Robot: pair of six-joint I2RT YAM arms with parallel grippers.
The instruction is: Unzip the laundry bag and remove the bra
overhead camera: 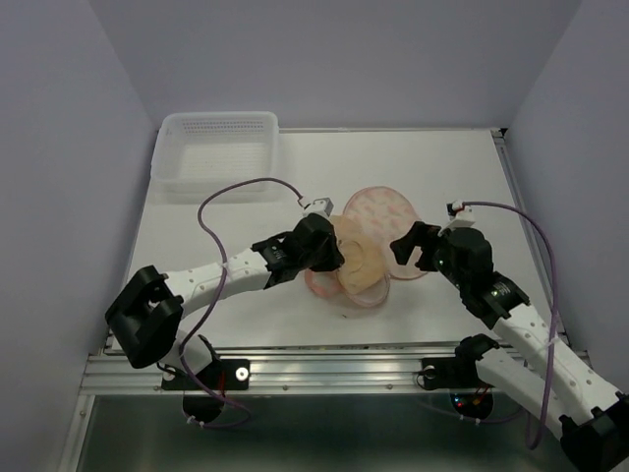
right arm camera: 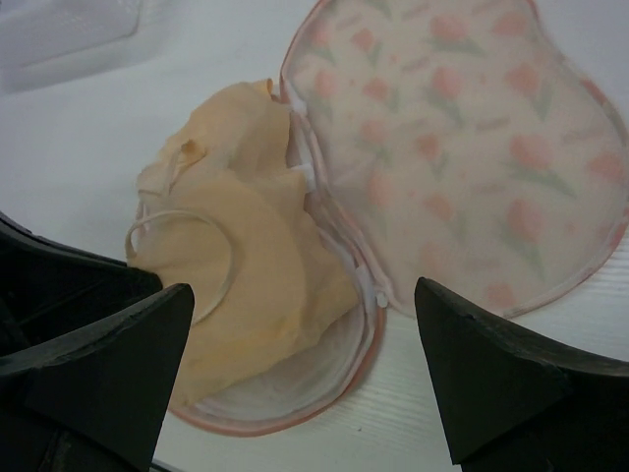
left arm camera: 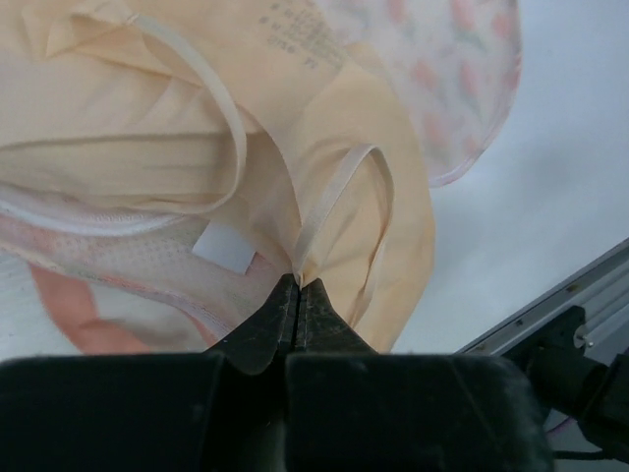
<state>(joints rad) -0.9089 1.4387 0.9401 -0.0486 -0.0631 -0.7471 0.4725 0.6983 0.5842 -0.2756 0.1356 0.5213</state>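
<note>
The laundry bag (overhead camera: 381,210) lies unzipped at mid-table, its printed lid (right arm camera: 462,147) flipped open away from the lower half (right arm camera: 295,393). The beige bra (overhead camera: 364,261) sits bunched in and over the lower half, also in the right wrist view (right arm camera: 256,265). My left gripper (overhead camera: 339,258) is shut on a fold of the bra by a strap (left arm camera: 298,285), with the bra (left arm camera: 334,128) spreading out in front of it. My right gripper (overhead camera: 413,246) is open and empty, hovering over the bag's near right side, its jaws wide apart (right arm camera: 303,295).
A white perforated basket (overhead camera: 216,152) stands at the back left; it shows in the right wrist view (right arm camera: 59,29) too. The metal rail of the table's near edge (left arm camera: 550,305) runs in front of the bag, on my side. White tabletop (overhead camera: 452,177) surrounds the bag.
</note>
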